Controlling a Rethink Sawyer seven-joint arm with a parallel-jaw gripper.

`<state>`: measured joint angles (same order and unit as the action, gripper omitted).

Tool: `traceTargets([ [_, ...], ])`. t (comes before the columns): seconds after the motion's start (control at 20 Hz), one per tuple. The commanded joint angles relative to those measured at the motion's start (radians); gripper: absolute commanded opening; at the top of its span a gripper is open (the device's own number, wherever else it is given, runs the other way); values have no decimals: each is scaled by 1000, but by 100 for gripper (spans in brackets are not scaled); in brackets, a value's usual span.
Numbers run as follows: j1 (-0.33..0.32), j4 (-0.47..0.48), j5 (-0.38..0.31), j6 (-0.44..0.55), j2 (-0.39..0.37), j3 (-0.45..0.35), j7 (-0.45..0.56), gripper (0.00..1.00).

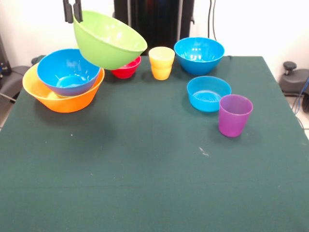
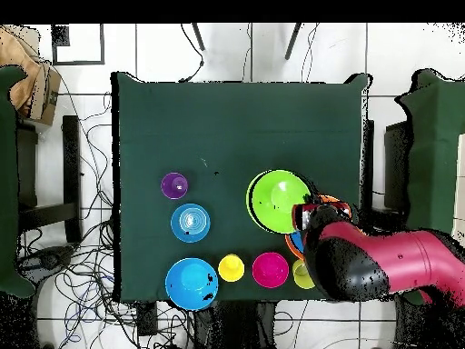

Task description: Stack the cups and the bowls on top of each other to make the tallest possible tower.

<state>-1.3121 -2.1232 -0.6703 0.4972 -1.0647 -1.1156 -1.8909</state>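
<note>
The large lime green bowl (image 1: 109, 39) hangs tilted in the air at the upper left of the front view, its rim clamped between the fingers of the gripper (image 1: 73, 18) at the top edge. Just below and left of it a large blue bowl (image 1: 68, 71) sits nested in the huge orange-yellow bowl (image 1: 63, 99) on the green table (image 1: 145, 183). Behind the lifted bowl a small red bowl (image 1: 127, 67) peeks out, with a yellow cup (image 1: 161, 63) to its right. Further right stand another large blue bowl (image 1: 199, 54), a shallow blue bowl (image 1: 208, 93) and, just beside it at lower right, the purple cup (image 1: 234, 115)
</note>
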Motion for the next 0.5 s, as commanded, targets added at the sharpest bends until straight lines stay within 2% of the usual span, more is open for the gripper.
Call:
traceTargets([
  [0.05,28,16,-83,115,68,-3,275,0],
  [0.25,28,20,-102,101,83,2,266,0],
  [0.5,-12,13,-100,79,95,-13,271,0],
])
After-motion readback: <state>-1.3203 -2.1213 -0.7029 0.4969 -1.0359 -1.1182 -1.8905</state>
